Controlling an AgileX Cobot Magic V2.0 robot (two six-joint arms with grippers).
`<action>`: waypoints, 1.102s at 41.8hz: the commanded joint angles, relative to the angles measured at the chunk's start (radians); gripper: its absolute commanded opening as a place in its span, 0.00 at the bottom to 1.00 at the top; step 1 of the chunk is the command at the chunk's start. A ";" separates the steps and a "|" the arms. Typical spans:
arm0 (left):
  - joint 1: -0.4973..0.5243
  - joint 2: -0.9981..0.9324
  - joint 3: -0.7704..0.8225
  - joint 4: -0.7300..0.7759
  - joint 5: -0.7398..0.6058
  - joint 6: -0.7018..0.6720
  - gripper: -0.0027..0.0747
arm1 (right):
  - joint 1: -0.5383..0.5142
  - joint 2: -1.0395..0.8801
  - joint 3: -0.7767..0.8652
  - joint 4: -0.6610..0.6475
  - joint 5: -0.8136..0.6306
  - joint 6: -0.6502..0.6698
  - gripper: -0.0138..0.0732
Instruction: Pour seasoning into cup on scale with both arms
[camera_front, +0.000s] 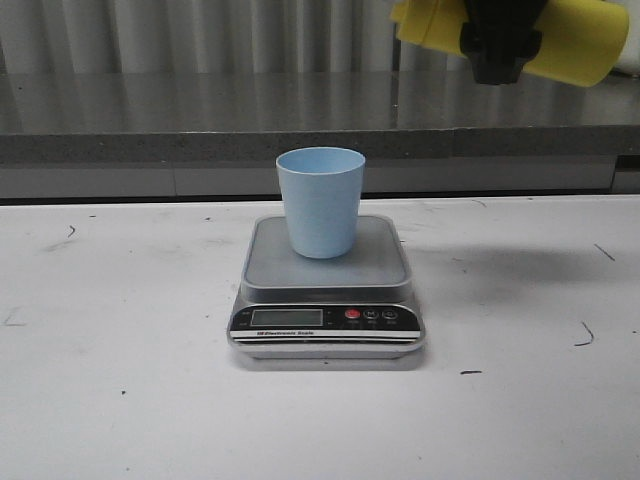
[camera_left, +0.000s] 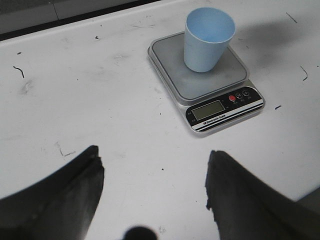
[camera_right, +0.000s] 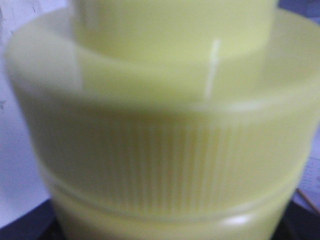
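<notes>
The pale blue cup (camera_front: 320, 200) stands upright on the steel platform of the silver-grey scale (camera_front: 270, 255) at the table's middle. My right gripper (camera_front: 500, 55) is shut on the yellow seasoning bottle (camera_front: 575, 40), which lies nearly level high above the table, up and right of the cup. The bottle's ribbed cap (camera_right: 160, 150) fills the right wrist view. My left gripper (camera_left: 152, 172) is open and empty over bare table, short of the scale (camera_left: 200, 87) and cup (camera_left: 207, 40). The nozzle tip is out of view.
A grey counter ledge (camera_front: 200, 120) runs along the back of the white table (camera_front: 120, 330). The bottle casts a shadow (camera_front: 520, 265) on the table right of the scale. Small dark marks dot the tabletop.
</notes>
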 joint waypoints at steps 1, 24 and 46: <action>0.000 -0.005 -0.025 -0.009 -0.071 0.000 0.60 | 0.020 -0.013 -0.041 -0.187 -0.015 -0.003 0.60; 0.000 -0.005 -0.025 -0.009 -0.071 0.000 0.60 | 0.038 0.047 0.049 -0.438 -0.003 -0.020 0.60; 0.000 -0.005 -0.025 -0.009 -0.071 0.000 0.60 | 0.041 0.047 0.141 -0.650 -0.084 -0.020 0.60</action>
